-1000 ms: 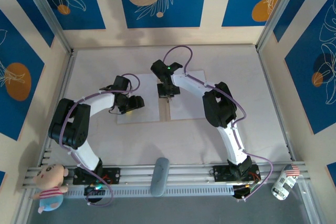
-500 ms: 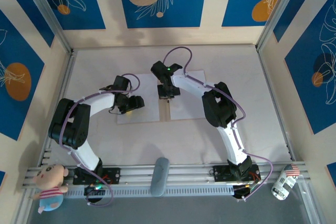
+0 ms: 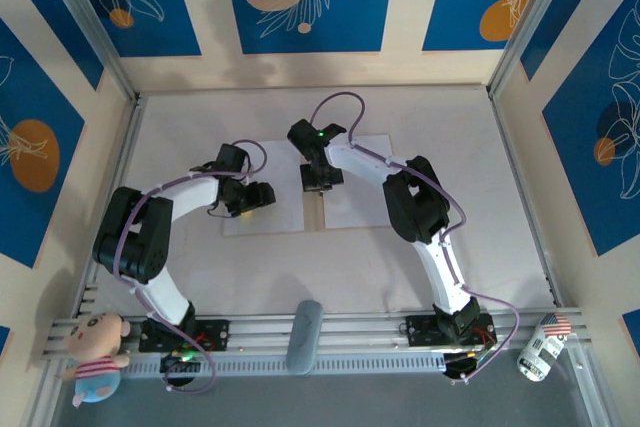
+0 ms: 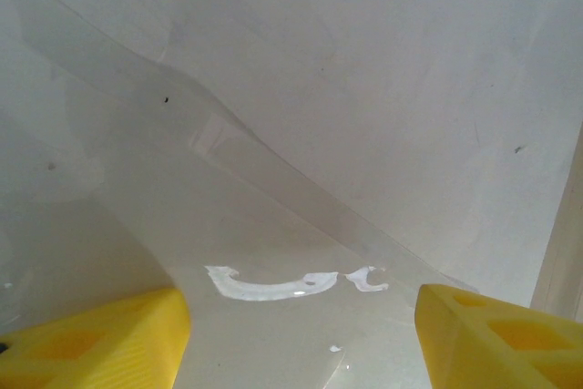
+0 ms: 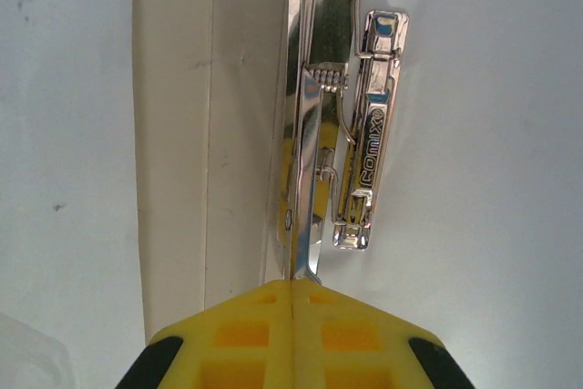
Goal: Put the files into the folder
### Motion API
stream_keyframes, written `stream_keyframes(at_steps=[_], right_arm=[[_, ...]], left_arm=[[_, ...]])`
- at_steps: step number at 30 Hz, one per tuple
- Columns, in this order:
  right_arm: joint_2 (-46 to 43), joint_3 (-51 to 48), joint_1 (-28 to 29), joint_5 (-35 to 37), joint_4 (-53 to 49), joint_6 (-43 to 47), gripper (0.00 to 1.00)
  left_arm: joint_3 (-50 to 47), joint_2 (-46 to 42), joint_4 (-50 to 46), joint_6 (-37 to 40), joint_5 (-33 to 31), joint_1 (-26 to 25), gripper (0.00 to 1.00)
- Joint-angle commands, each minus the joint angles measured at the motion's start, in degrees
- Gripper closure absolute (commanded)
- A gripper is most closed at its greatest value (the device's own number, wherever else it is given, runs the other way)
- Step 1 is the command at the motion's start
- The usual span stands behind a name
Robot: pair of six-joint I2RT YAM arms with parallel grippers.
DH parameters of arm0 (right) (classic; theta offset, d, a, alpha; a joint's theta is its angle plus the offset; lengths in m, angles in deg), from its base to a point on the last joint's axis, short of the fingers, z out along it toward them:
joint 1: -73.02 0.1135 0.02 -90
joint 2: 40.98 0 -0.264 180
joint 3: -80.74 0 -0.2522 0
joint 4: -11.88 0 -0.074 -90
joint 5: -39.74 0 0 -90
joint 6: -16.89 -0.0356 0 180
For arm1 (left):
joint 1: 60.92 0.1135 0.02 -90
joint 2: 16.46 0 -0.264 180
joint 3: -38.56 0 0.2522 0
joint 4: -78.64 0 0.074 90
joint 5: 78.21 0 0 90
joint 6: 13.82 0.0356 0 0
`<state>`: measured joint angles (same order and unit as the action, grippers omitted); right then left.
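The tan folder [image 3: 319, 215] lies open in the middle of the table. One white file [image 3: 280, 219] covers its left panel and another file [image 3: 362, 202] its right. My right gripper [image 3: 318, 185] hovers over the spine. In the right wrist view the yellow fingers of my right gripper [image 5: 293, 284] are shut on the thin lever [image 5: 310, 161] of the chrome clip [image 5: 372, 134], beside the tan spine [image 5: 173, 134]. My left gripper [image 3: 242, 209] hangs over the left sheet. In its wrist view the left gripper [image 4: 301, 325] is open above a glossy whitish surface, nothing between its fingers.
A plush pig [image 3: 95, 349] sits at the near left corner. A grey oblong object [image 3: 303, 335] lies on the front rail and a white can [image 3: 541, 347] at the near right. Walls close in the table on three sides.
My right gripper has sunk slightly and crept a little toward the near side along the spine. The left arm has not moved.
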<state>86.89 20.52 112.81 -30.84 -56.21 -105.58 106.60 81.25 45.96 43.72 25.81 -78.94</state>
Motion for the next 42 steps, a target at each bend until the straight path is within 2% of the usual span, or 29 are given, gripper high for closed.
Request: stream_keyframes(at_steps=[1, 26, 42], right_arm=[[3.71, -1.91, 0.02, 2.89, -4.7, 0.41, 0.93], [4.6, -3.4, 0.02, 3.28, -4.36, 0.38, 0.95], [2.75, 0.4, -0.55, 4.44, -6.5, 1.13, 0.95]], left_arm=[[-0.73, 2.46, -1.48, 0.7, 1.01, 0.31, 0.31], [-1.28, 2.57, -0.95, 0.39, 1.23, 0.27, 0.32], [-1.2, 2.74, -1.05, 0.3, 1.1, 0.27, 0.32]])
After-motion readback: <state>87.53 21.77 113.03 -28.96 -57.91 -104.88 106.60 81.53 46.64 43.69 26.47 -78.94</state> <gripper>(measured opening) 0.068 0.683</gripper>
